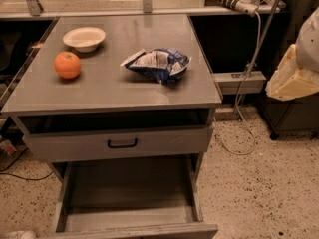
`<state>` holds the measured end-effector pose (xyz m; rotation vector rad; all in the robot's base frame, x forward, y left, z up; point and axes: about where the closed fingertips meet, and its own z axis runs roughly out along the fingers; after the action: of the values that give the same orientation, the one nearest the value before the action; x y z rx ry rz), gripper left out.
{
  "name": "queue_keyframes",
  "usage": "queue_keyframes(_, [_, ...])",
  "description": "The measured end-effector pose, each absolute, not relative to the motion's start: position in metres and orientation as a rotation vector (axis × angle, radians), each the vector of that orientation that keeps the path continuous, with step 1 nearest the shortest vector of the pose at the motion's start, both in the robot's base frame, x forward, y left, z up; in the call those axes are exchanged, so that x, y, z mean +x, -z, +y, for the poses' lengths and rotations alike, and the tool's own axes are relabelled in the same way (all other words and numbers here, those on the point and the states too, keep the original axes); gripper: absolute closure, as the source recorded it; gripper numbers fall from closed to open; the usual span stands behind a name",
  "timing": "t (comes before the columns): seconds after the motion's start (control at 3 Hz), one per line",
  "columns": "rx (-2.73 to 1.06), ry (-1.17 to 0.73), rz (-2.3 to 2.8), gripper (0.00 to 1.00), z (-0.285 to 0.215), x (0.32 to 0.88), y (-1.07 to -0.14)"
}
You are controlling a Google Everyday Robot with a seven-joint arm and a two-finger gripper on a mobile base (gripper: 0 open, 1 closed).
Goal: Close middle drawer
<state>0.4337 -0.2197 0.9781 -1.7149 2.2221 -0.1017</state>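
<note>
The grey metal cabinet [114,91] fills the left and middle of the camera view. Its middle drawer [129,193] is pulled far out towards me. It is a long deep grey tray, it looks empty, and its flat front [139,231] is at the bottom edge. Its handle is out of view. Above it, the top drawer [75,146] with a black loop handle [122,143] stands slightly open. My gripper [293,81], a cream and white shape, hangs at the far right edge. It is well to the right of the cabinet and touches nothing.
On the cabinet top lie an orange [67,64], a white bowl [84,38] and a blue chip bag [158,63]. A white cable [249,78] hangs at the right down to the speckled floor [264,183]. A dark unit [294,116] stands under my arm.
</note>
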Motion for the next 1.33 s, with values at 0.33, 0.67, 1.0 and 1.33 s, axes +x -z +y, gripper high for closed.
queue_keyframes(0.33, [-1.719,0.11,2.295,1.0,-0.23,0.4,-0.96])
queue_keyframes(0.67, [-1.725,0.046,2.425,1.0,-0.242,0.354,-0.921])
queue_keyframes(1.0, [-1.751,-0.085,2.546,1.0,-0.242,0.311,-0.877])
queue_keyframes(1.33, [-1.751,-0.086,2.546,1.0,-0.242,0.311,-0.877])
